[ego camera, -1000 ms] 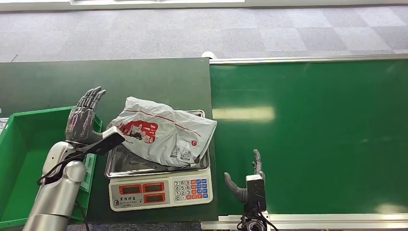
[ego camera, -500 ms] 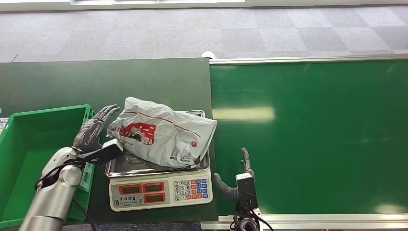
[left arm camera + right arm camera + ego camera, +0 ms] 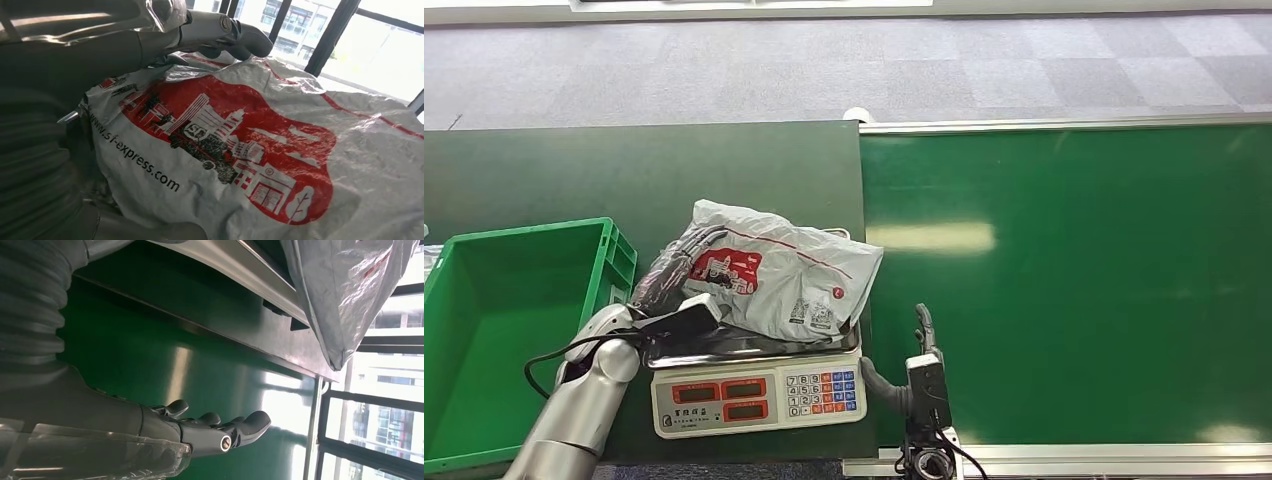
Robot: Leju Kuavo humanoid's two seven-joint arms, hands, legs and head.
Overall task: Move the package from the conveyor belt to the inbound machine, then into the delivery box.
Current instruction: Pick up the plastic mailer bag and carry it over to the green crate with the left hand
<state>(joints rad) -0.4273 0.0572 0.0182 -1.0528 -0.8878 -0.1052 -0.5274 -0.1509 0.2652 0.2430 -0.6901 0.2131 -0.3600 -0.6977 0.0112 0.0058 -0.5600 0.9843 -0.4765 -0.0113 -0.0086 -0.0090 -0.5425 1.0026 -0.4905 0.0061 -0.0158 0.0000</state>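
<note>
Package [image 3: 789, 285] first: a crumpled white courier bag with a red city print, lying across the steel pan of the inbound machine [image 3: 759, 390], the weighing scale with two red displays and a keypad on its near face. Over on the far left sits the delivery box [image 3: 484, 300], a green crate with its open top up, just beside the scale. Moving right, the silver left arm reaches in from the near left corner, and the left hand [image 3: 676, 272] is laid against the left end of the bag, dark fingers [image 3: 692, 245] stretched along the plastic over the red print. In the left wrist view the thumb [image 3: 235, 35] is low at the bag's near side and the print [image 3: 235, 150] lies right in front of the camera, but whether the fingers have actually closed on the plastic, I cannot tell. The bag's right end droops over the pan's right edge toward the conveyor belt [image 3: 1074, 280], the wide bright green surface on the right. Near the scale's right side, the right hand [image 3: 904, 375] stands over the belt's near edge, fingers straight and apart, thumb out to the left, holding nothing; the right wrist view shows those fingers [image 3: 220, 427] extended above the green belt, clear of the hanging bag
</note>
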